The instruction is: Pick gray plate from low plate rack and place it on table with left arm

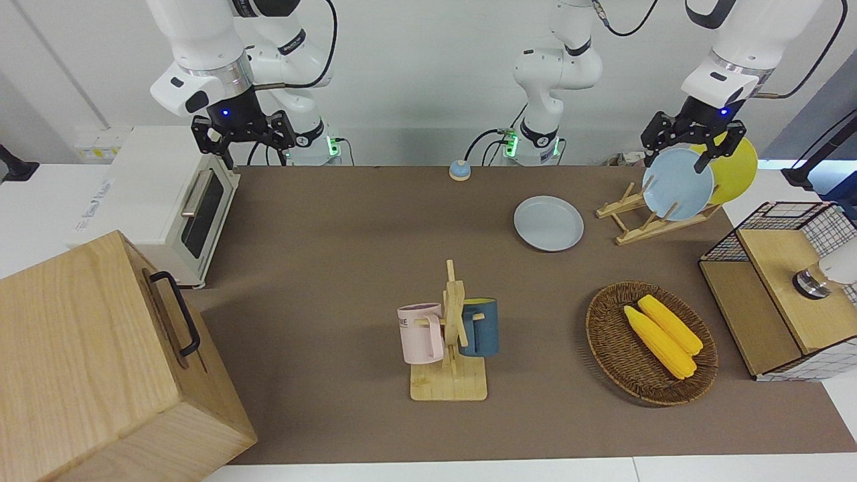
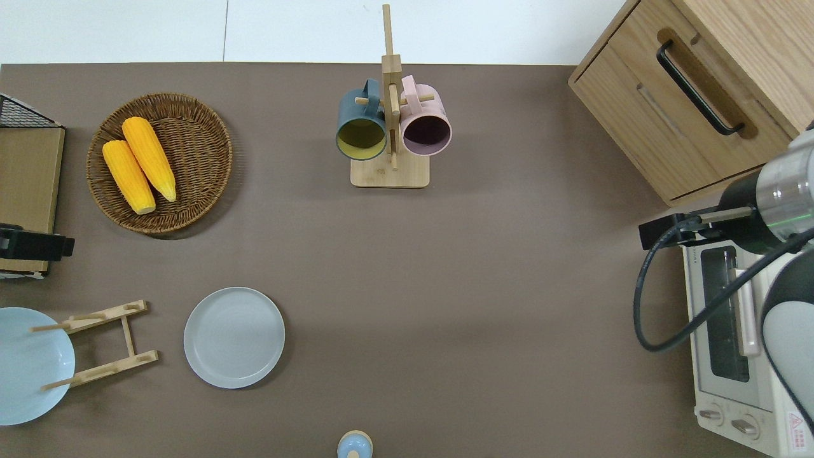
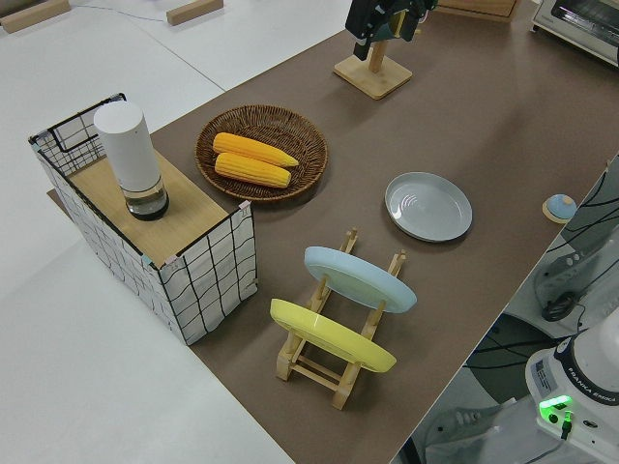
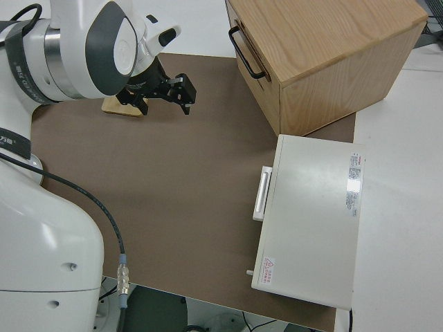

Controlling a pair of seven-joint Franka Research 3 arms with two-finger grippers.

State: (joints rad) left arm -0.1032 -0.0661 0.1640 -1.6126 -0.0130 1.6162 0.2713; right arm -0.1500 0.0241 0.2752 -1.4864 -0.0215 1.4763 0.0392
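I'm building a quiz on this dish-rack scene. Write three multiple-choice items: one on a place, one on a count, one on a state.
1. Where is the gray plate?
A. flat on the table, beside the low plate rack
B. in the rack
C. in the basket

2. How many plates stand in the rack?
A. none
B. two
C. three

3. The left gripper is:
A. shut on the gray plate
B. holding a mug
C. open, holding nothing

Answers: 1 A, it lies flat on bare tabletop; 2 B, the light blue plate and the yellow plate; 3 C, its fingers are spread with nothing between them.
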